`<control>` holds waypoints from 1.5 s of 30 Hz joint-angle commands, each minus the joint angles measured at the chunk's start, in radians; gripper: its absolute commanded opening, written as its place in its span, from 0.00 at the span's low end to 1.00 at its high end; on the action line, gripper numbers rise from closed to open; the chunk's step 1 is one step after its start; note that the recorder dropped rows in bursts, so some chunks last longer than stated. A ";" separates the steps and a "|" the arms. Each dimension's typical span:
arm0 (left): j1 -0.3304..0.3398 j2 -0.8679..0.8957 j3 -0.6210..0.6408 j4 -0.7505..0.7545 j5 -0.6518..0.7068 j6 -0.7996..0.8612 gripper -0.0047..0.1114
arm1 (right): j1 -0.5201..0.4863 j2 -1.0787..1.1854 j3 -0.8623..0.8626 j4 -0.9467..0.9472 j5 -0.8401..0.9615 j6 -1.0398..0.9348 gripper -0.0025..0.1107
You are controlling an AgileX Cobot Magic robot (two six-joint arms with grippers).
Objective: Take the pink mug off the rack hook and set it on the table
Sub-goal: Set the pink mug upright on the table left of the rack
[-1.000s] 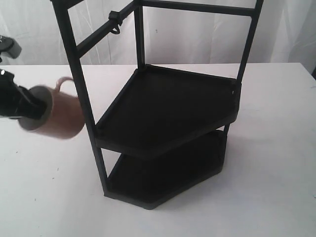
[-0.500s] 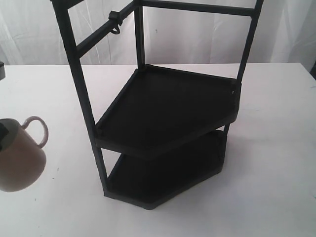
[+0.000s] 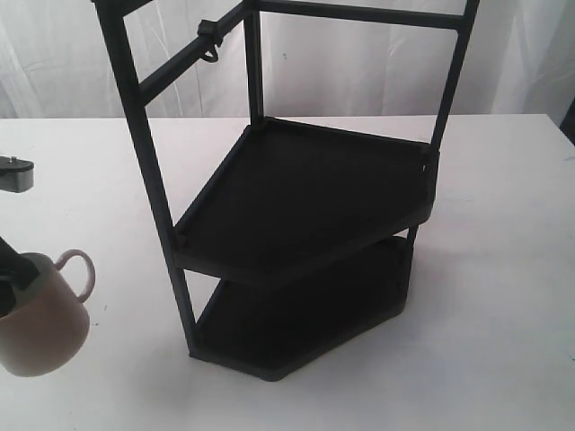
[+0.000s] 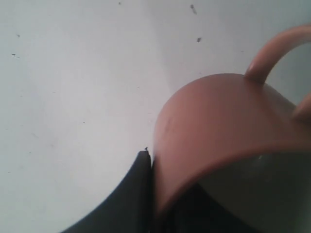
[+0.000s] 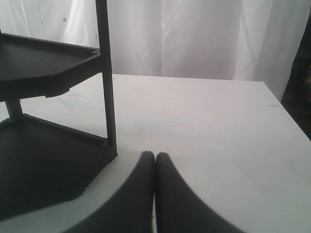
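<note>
While the mug [image 3: 47, 321] sits low at the front left corner of the table [image 3: 503, 314], the left gripper [image 3: 11, 271] grasps it by the rim. In the left wrist view one dark finger [image 4: 138, 194] presses against the outside of the pink wall, and the other side of the grip is hidden inside the cup. The handle points toward the rack [image 3: 305, 189]. I cannot tell if the bottom of the mug already touches the table.

The rack stands in the middle of the table, with its two dark shelves one above the other. The hook [image 3: 208, 52] is high on a slanted bar near the back edge, well apart from the mug. Behind the back edge hangs a white curtain [image 3: 72, 54].

The right gripper [image 5: 154, 162] is clenched, its two fingertips touching and holding nothing. It is held level well above the table, away from the rack posts.
</note>
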 commanded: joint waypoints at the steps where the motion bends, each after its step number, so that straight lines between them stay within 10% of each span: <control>1: 0.000 0.004 0.006 0.064 -0.013 -0.057 0.04 | -0.005 -0.006 0.005 -0.006 -0.008 -0.004 0.02; 45: 0.000 0.075 0.094 0.078 -0.164 -0.067 0.04 | -0.005 -0.006 0.005 -0.006 -0.008 -0.004 0.02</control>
